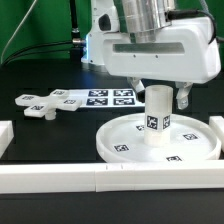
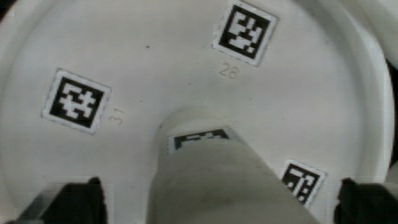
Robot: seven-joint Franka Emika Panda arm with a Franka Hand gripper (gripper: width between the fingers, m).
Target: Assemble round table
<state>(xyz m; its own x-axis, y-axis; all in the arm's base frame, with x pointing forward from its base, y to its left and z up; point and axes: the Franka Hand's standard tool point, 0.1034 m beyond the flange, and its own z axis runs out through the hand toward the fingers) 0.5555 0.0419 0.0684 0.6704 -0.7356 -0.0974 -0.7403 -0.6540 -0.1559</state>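
Observation:
The large round disc (image 1: pixel 125 140) lies flat on the black table in the exterior view's right half. The thick cylindrical leg (image 1: pixel 158 118) stands upright on its middle. My gripper (image 1: pixel 160 95) is straight above, open, with its fingers down on either side of the leg's top. In the wrist view the leg (image 2: pixel 222 175) runs up between the two dark fingertips (image 2: pixel 71 203), with a gap on each side, and the disc (image 2: pixel 160 60) with its markers fills the background. The cross-shaped piece (image 1: pixel 45 103) lies on the table at the exterior view's left.
The marker board (image 1: pixel 105 97) lies behind the disc. A long white border bar (image 1: pixel 100 180) runs along the front edge, and another bar end (image 1: pixel 5 135) shows at the exterior view's left.

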